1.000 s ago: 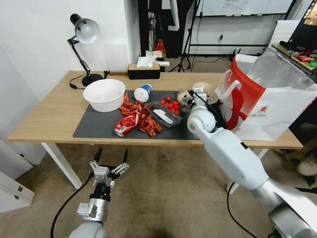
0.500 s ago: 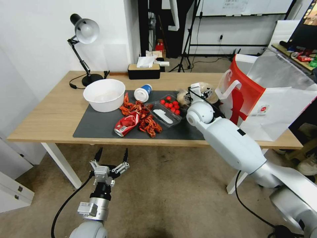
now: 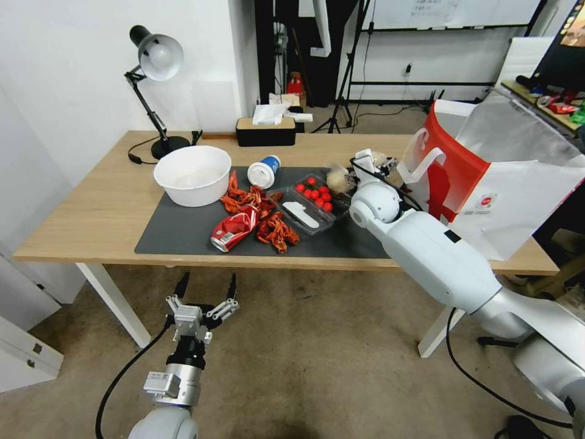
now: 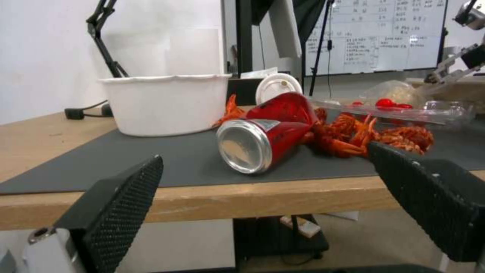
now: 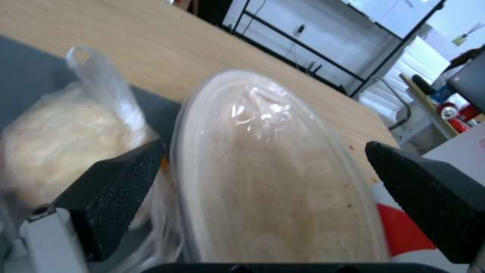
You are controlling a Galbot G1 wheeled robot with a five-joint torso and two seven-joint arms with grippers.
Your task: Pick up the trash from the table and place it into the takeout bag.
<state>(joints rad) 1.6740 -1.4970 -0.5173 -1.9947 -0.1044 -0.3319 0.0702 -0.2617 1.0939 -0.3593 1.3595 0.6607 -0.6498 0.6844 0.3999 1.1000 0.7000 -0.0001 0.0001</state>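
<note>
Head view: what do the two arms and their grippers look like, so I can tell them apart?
The left gripper has slim black pointed fingers on a silvery metal linkage, above a silver and white wrist with a black cable looping off. The right arm is a thick glossy white shell with a round white joint, a silver section near the shoulder and black cables. The right gripper has black fingers with knurled, dotted pads.

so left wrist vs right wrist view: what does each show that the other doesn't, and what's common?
Left wrist view alone: the left gripper, open, in front of the table edge, facing the crushed red soda can on the dark mat, with the white bowl, a paper cup lying on its side, red crayfish shells and a clear tray of tomatoes.
Right wrist view alone: the beige round bowl up close.
Both: the wooden table, grey mat, right gripper and a bag of pale food.
</note>
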